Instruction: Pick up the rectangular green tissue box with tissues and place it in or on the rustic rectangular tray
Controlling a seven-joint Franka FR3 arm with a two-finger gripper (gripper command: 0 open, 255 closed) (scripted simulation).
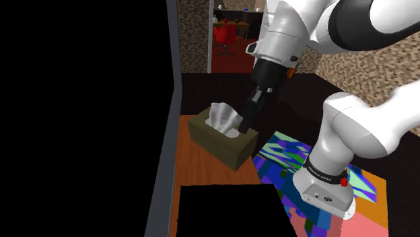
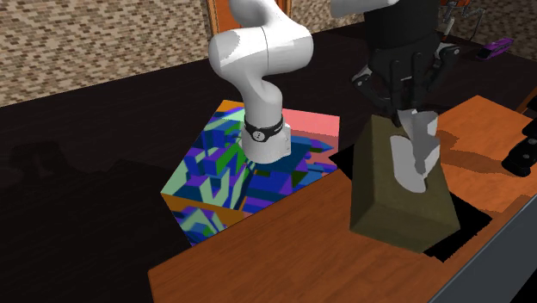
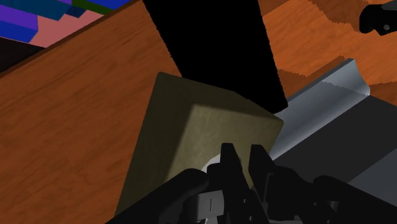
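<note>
Olive tissue box (image 1: pixel 229 150), white tissues (image 1: pixel 220 118) protruding

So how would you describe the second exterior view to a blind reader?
A black gripper is at the top of an olive-green tissue box over a reddish-brown table. Behind it, a white arm rises from a multicoloured stand.

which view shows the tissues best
Shoulder view: the white tissues rise clear of the olive box. The second exterior view shows them shaded beneath the gripper; the wrist view, barely a sliver.

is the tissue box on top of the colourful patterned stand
No, the tissue box is over the brown wooden surface, beside the patterned stand.
</note>
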